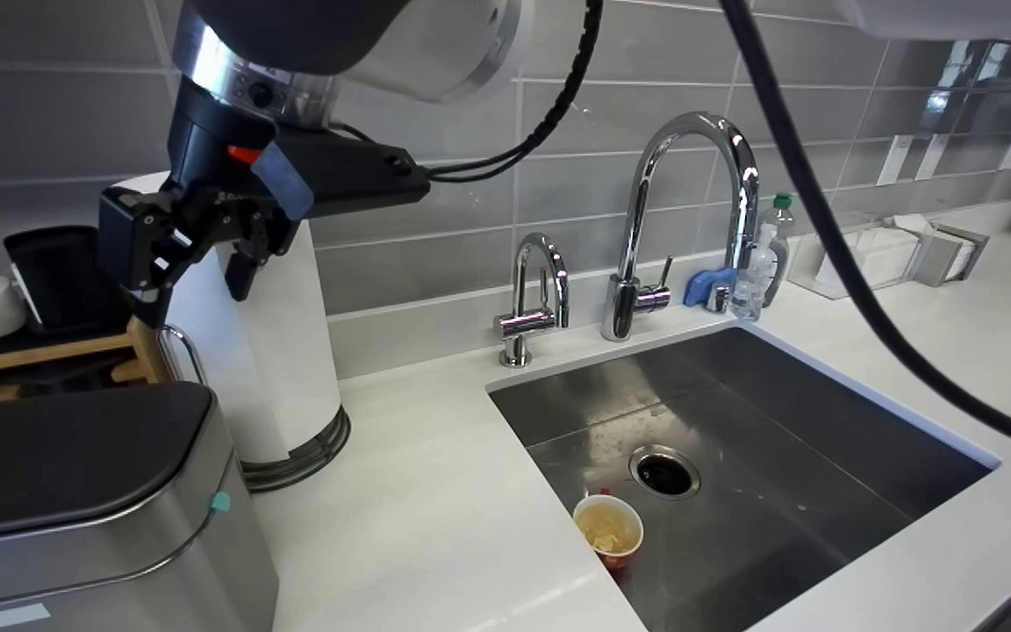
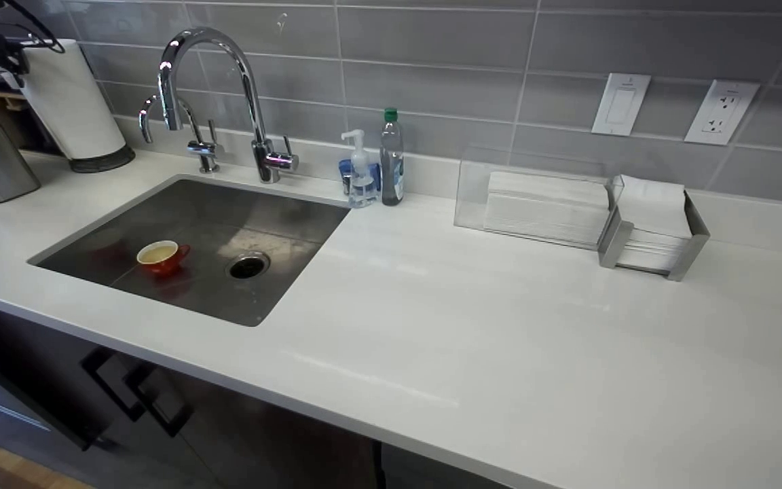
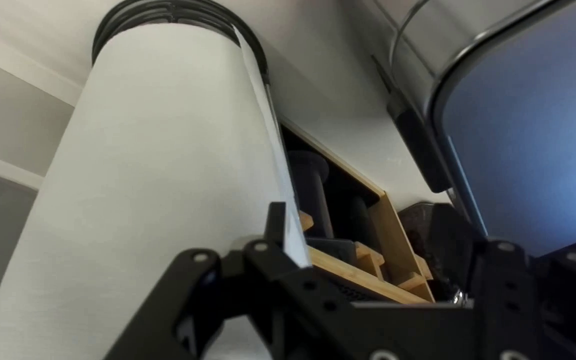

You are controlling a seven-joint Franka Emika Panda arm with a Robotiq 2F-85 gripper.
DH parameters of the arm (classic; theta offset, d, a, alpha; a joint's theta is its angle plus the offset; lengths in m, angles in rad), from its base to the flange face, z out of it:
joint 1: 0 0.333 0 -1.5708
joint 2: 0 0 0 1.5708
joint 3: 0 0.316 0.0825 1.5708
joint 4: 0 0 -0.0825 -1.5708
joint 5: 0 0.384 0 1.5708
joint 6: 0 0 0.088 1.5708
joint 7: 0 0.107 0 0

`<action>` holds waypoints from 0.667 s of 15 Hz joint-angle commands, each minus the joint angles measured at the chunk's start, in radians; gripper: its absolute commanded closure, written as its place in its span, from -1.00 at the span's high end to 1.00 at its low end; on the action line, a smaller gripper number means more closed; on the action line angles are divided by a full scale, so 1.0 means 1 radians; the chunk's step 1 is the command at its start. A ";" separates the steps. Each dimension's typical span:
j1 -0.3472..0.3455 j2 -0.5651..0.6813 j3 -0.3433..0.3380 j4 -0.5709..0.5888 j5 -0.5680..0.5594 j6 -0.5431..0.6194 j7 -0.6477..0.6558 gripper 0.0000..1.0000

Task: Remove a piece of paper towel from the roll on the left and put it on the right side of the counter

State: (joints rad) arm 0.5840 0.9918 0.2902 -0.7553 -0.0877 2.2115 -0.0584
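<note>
The roll (image 1: 299,351) stands upright on its dark wire holder by the wall, left of the sink; it also shows in an exterior view (image 2: 72,102) and the wrist view (image 3: 153,150). The piece of paper towel (image 3: 263,102) shows as a loose edge down the roll's side, still attached. My gripper (image 1: 197,294) is beside the roll's upper part, pointing down. In the wrist view the gripper (image 3: 363,222) is open; one finger is in front of the roll, and the loose edge passes just inside that finger, not gripped. The white counter (image 2: 499,339) surrounds the sink.
A steel bin (image 1: 119,527) and a wooden rack (image 1: 75,351) stand near the roll. The sink (image 2: 282,224) holds a red cup (image 2: 163,261). Faucets (image 2: 255,88) and soap bottles (image 2: 362,180) stand behind it. Napkin holders (image 2: 656,221) are at the right back.
</note>
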 commanded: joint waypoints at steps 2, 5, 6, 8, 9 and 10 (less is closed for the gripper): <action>0.051 0.025 -0.036 0.046 -0.039 0.038 0.054 0.28; 0.080 0.027 -0.082 0.048 -0.078 0.091 0.104 0.18; 0.088 0.029 -0.098 0.049 -0.092 0.109 0.122 0.25; 0.100 0.037 -0.129 0.048 -0.115 0.142 0.161 0.34; 0.105 0.041 -0.142 0.048 -0.124 0.150 0.178 0.29; 0.108 0.046 -0.153 0.048 -0.129 0.153 0.192 -0.02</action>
State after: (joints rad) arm 0.6688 0.9991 0.1820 -0.7424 -0.1844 2.3369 0.0756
